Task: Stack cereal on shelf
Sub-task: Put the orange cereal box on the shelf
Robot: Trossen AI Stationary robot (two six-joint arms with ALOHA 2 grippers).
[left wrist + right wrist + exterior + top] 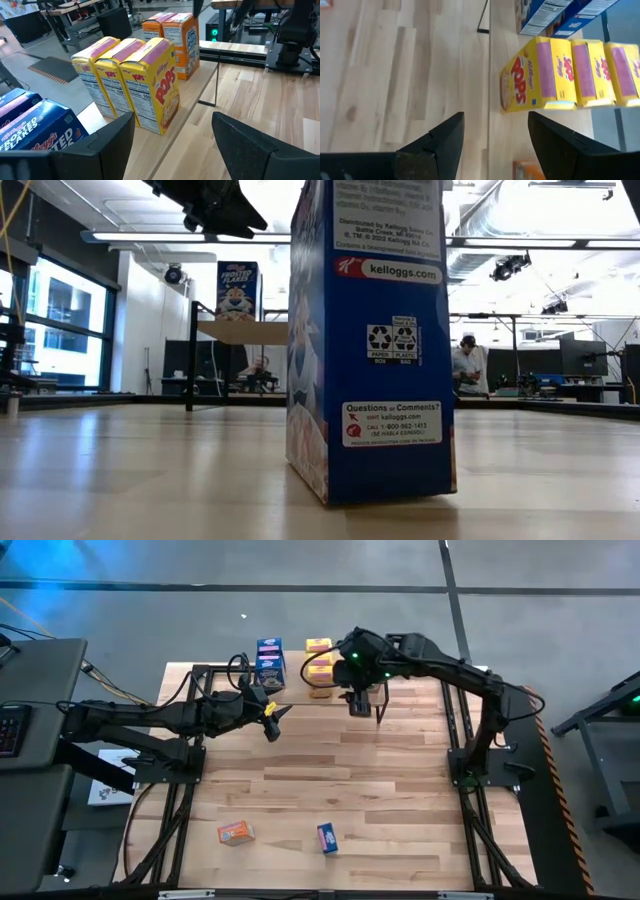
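Note:
The shelf (196, 95) stands at the table's far edge. On it stand blue cereal boxes (270, 660), three yellow ones (131, 80) and two orange ones (175, 37), all resting on their bottoms. An orange box (236, 832) and a blue box (327, 837) stand apart on the table near its front edge; the blue one fills the low view (370, 340). My left gripper (275, 718) hovers open in front of the shelf with nothing between its fingers. My right gripper (495, 122) hangs open above the shelf's right part, next to the yellow boxes (580, 72), also with nothing in it.
Black frame rails (190, 740) run along the table's left and right sides. Bare wooden tabletop (340, 780) lies between the shelf and the two loose boxes. Beyond the table are the grey floor and room furniture.

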